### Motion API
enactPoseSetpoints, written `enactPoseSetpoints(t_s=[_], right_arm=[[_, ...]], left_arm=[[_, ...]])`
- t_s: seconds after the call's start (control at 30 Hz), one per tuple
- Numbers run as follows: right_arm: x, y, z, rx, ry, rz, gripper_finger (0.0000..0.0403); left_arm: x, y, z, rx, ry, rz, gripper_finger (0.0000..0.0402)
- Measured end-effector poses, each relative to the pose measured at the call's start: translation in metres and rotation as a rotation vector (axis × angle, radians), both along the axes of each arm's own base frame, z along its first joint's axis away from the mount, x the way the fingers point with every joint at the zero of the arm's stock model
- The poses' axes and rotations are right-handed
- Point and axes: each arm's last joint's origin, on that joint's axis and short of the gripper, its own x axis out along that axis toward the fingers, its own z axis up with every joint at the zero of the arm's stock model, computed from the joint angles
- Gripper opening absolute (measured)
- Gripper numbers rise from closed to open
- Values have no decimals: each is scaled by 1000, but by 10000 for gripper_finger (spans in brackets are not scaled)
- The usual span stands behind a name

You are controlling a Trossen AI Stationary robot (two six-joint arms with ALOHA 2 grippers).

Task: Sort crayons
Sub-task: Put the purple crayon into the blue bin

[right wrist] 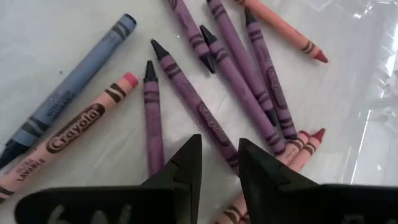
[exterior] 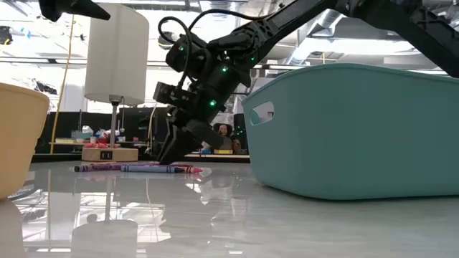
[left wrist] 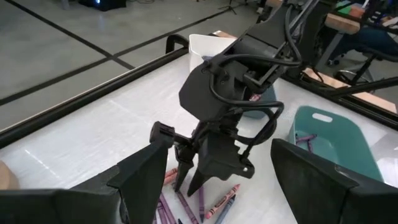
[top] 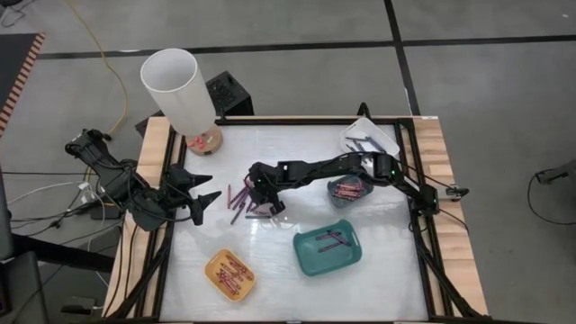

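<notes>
A loose pile of crayons (top: pixel 238 203), purple, pink and blue-grey, lies flat on the white table, a little left of its middle; it also shows in the low view (exterior: pixel 136 168). My right gripper (top: pixel 266 207) reaches in from the right and points down at the pile, its fingertips at the table top (exterior: pixel 168 159). In the right wrist view it (right wrist: pixel 221 155) is narrowly open, with one purple crayon (right wrist: pixel 193 93) running into the gap between its fingers. My left gripper (top: pixel 212 186) is wide open and empty, just left of the pile. My right gripper has its two fingers (right wrist: pixel 186 165) on either side of the purple crayon's flat end (right wrist: pixel 227 152), coming from above and lying across it. The crayon lies flat on the table. I cannot tell whether a finger touches it.
A yellow tray (top: pixel 229 273) with crayons stands near the front left and a teal tray (top: pixel 327 250) with a few purple ones at the front middle. A grey tray (top: pixel 349 190) with red ones sits under the right arm and a white tray (top: pixel 371 135) at the far right. A lamp (top: pixel 177 90) stands at the far left corner.
</notes>
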Motion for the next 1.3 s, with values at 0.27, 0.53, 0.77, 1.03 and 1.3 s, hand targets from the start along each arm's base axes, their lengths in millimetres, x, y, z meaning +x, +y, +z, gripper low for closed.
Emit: enactPoseSetpoints(t_s=[0.27,0.53,0.77,1.03,1.3], right_arm=[[-2,1,-2,4,29,2,103],[-5,1,-4,22,63,-15,102],[-6,1,-4,23,82,-18,72],[-5,2,-18,4,123,-43,24],[-6,4,-14,34,115,-81,3]], left_arm=[[0,0,0,0,0,0,276],[0,0,0,0,0,1,276],[0,0,0,-8,-4,4,276],[0,0,0,-15,-8,6,276],[0,0,0,-21,-11,8,276]])
